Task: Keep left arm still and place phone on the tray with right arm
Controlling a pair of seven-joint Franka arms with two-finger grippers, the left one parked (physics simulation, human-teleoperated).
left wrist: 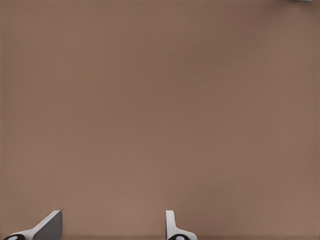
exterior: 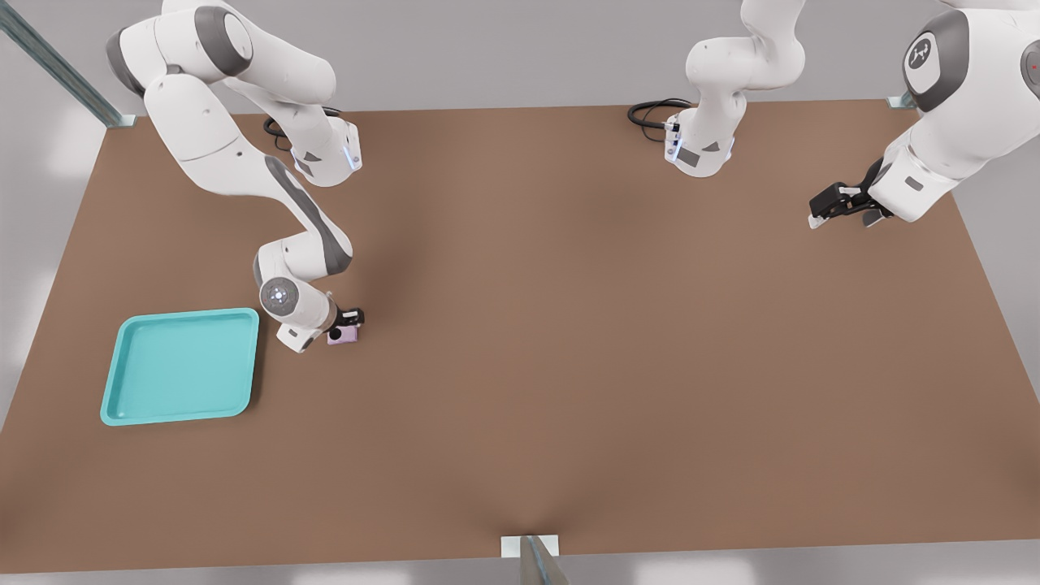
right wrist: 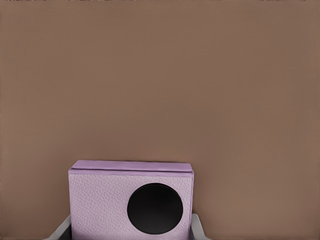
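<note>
- Phone (exterior: 344, 334) is held up off the brown tabletop (exterior: 569, 325), just beside the tray (exterior: 130, 402) on the front view's right but apart from it.
- Right arm's pincer (exterior: 348, 323) sits at the phone; in the wrist view a grey fingertip shows against each side edge of the pink body (right wrist: 100, 205), so it looks closed to the phone's width, gripping it.
- One round black lens (right wrist: 155, 208) faces up between the fingers.
- Judging by its look, the phone is light, stiff and thin, with a pebbled shell that could slip under a weak pinch.
- Best hold seems to be across the two opposite side edges, near the middle, clear of the lens.
- Tray holds nothing so far; its raised rim needs clearing on the way over.
</note>
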